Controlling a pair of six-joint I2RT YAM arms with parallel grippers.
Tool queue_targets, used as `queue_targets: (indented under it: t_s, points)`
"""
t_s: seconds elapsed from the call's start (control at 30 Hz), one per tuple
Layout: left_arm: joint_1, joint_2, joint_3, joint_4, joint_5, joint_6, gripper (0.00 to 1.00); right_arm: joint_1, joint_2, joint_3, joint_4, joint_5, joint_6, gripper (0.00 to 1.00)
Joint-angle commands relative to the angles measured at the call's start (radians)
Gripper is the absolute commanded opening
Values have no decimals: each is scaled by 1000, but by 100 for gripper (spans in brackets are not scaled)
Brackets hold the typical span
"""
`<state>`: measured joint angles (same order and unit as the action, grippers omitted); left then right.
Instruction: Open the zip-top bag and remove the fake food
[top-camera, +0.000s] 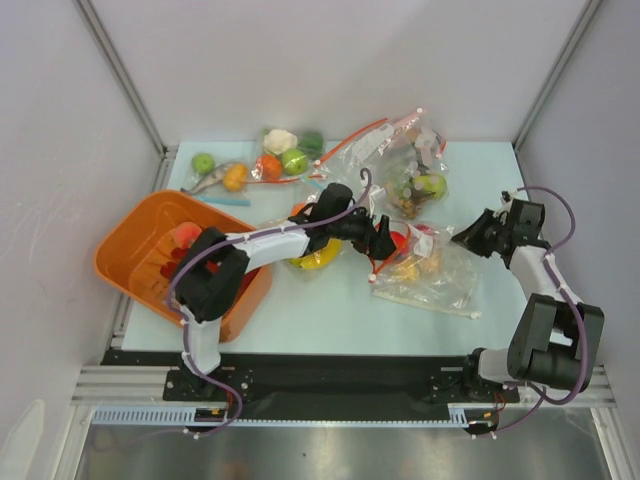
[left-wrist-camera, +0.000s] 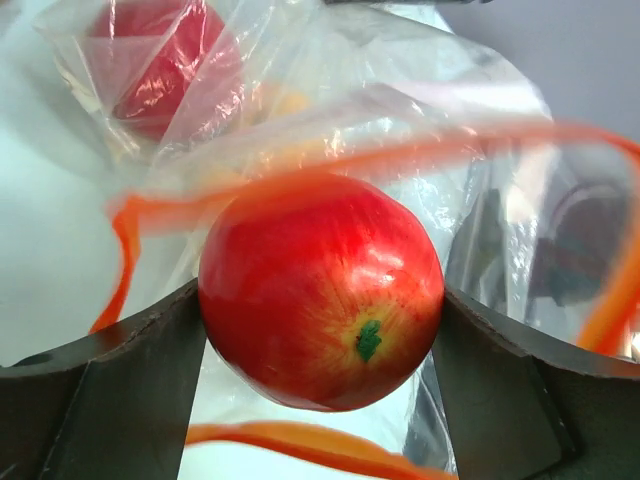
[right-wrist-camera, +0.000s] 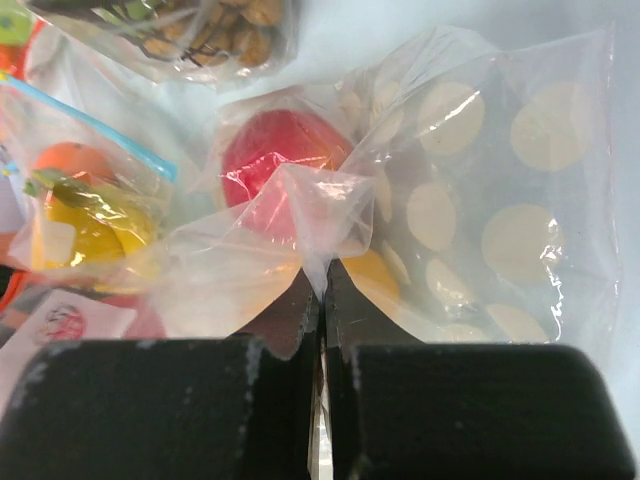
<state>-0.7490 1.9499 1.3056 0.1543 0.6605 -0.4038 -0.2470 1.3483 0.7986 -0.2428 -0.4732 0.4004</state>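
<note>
Mid-table, right of centre, the zip-top bag (top-camera: 430, 275) lies open. The right gripper (right-wrist-camera: 322, 290) pinches a fold of its plastic, and the left gripper (left-wrist-camera: 320, 335) is clamped on a red apple (left-wrist-camera: 310, 265) at the mouth. Next, I'd guess: pull it clear without snagging and drop it in the orange bin (top-camera: 135, 250).

Top camera: high up, behind the arm bases, looking down over the whole table (top-camera: 330, 310), distant. Left wrist camera: very close, facing forward between its own fingers (left-wrist-camera: 110, 390), past a red apple (left-wrist-camera: 320, 290) into the bag (left-wrist-camera: 400, 130). Right wrist camera: equally close, looking over its fingers (right-wrist-camera: 150, 410) onto the same bag (right-wrist-camera: 500, 180). All three views share that bag (top-camera: 430, 275).
</note>
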Motion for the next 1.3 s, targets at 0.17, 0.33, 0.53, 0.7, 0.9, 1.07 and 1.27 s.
queue_targets:
  t_s: [0.17,0.33,0.53,0.7,0.9,1.07,1.27]
  points:
    - [95,-224,-98,-48,21,56,0,-72,-55,39,10,-1,20,0]
    - [161,-313,-149,-127,36,95,0,-78,-55,36,14,-5,25,0]
    - [256,-459,-172,-266,-24,166,1,-77,-64,36,14,-19,17,0]
    - [399,-578,-183,-340,-111,158,0,-51,-87,59,-32,14,-21,23]
    - [522,-716,-164,-439,-280,154,0,-5,-118,105,-93,93,-61,68]
    - [626,-807,-183,-573,-481,138,0,15,-144,160,-131,143,-86,84]
    - [743,-905,-284,-666,-581,95,0,32,-156,220,-165,174,-100,85]
